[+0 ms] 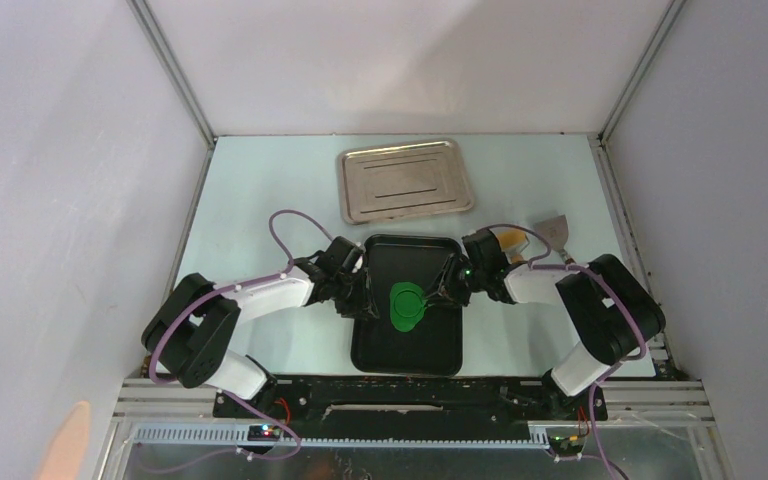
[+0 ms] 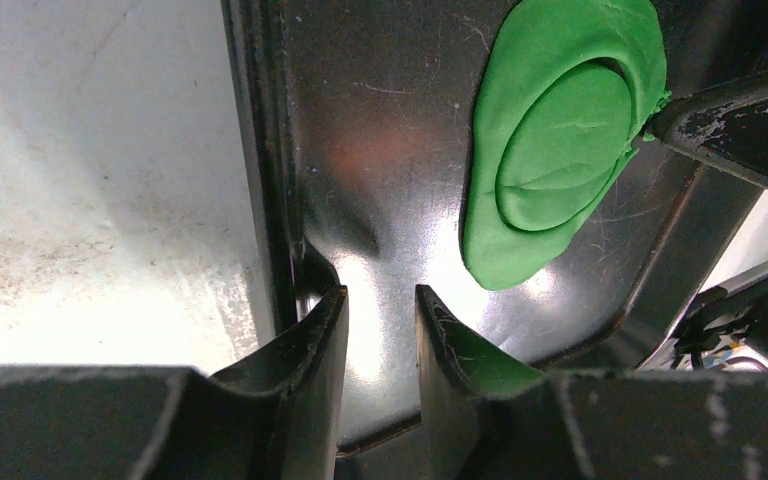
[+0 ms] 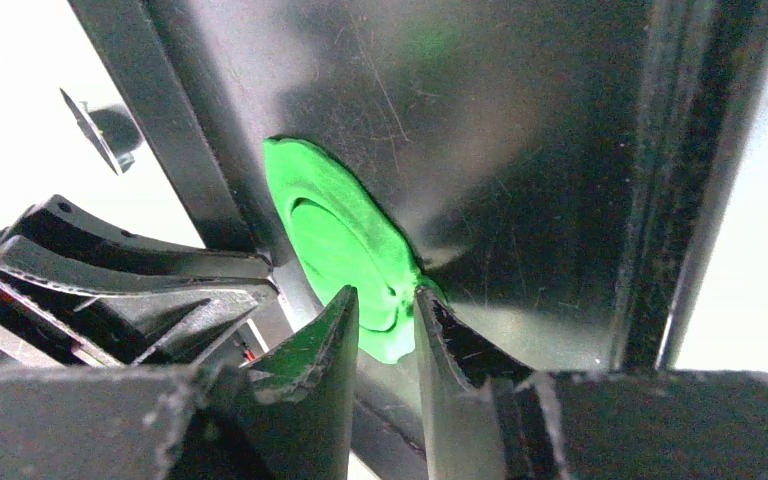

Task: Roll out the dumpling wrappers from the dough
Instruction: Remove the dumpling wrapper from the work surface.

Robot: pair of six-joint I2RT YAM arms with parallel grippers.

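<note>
**Plainly, Both Sets of Jaws Stood Apart at the Black Tray**

The black tray [image 1: 375,345] sat on the pale counter [image 1: 260,190] with the dough [image 2: 520,250] lying flat on its floor, about midway between its left and right walls. The dough was a bright green flattened oval, and a round outline [image 2: 565,135] was pressed into its middle.

The left gripper [image 2: 380,295] reached in over the tray's left rim. Its jaws were a narrow gap apart, and only the shiny tray floor showed between them. They were near the dough but clear of it. A green smear marked the outer side of one finger.

The right gripper [image 3: 385,295] came in from the tray's right side. Its jaws were also slightly apart, at the edge of the dough, with green showing through the gap. Whether the tips touched the dough could not be told.

A silver tray [image 1: 405,182] lay on the counter just beyond the black tray's far edge. A metal-bladed scraper [image 1: 557,230] lay off the black tray's far right corner.
</note>
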